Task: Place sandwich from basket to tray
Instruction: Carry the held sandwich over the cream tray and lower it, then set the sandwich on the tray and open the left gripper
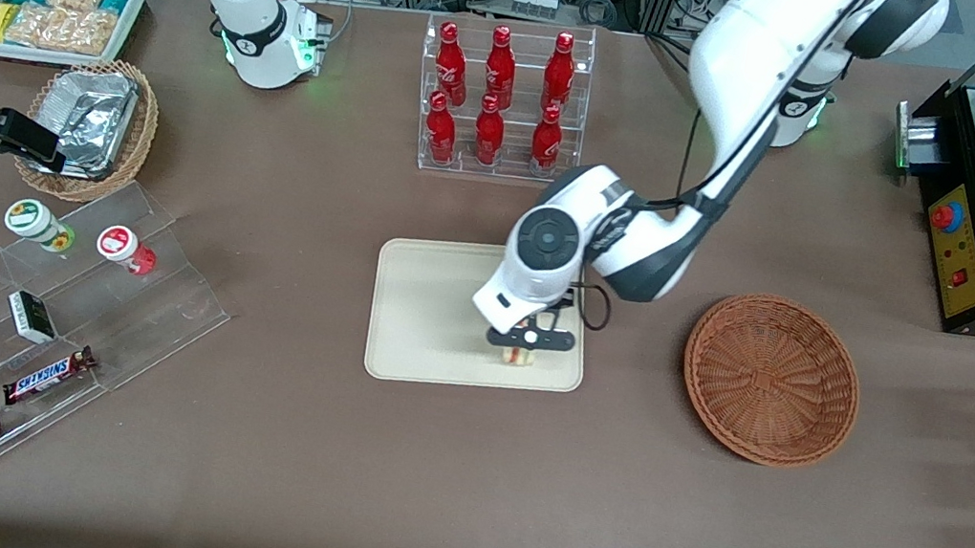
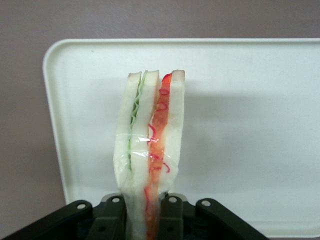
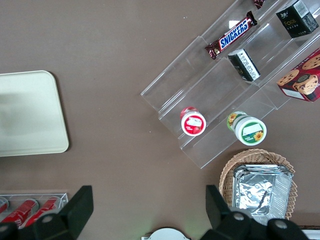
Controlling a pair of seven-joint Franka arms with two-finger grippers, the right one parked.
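Brown tabletop (image 1: 308, 441) runs under everything, w/ lab racks and cabling along the edge farthest from the front camera.

Gripper (image 1: 525, 347) jaws are clamped on the sandwich (image 2: 150, 155), squeezing its narrower end so the slices press together. Sandwich is a thin wedge wrapped in clear film: pale bread slices, a green layer between the first two, red-orange shredded filling between the next pair. In the wrist view its long axis runs straight out from the fingers (image 2: 172, 217), cut edge facing the camera, wider end pointing away from the gripper toward the tray's rim. In the front view only a small pale bit w/ a red streak shows below the black fingers.

Sandwich sits over the tray (image 1: 425, 303), at the tray corner nearest the front camera on the side toward the basket; can't tell if it touches the tray floor. Tray is cream, rounded corners, low rim.

Basket (image 1: 771, 379), reddish-brown wicker, lies near the tray toward the working arm's end of the table. Clear rack of red bottles (image 1: 499, 97) stands farther from the front camera than the tray. Acrylic steps w/ Snickers bars (image 1: 47, 373) lie well apart from the tray, toward the parked arm's end, as does the tan foil basket (image 1: 90, 123).
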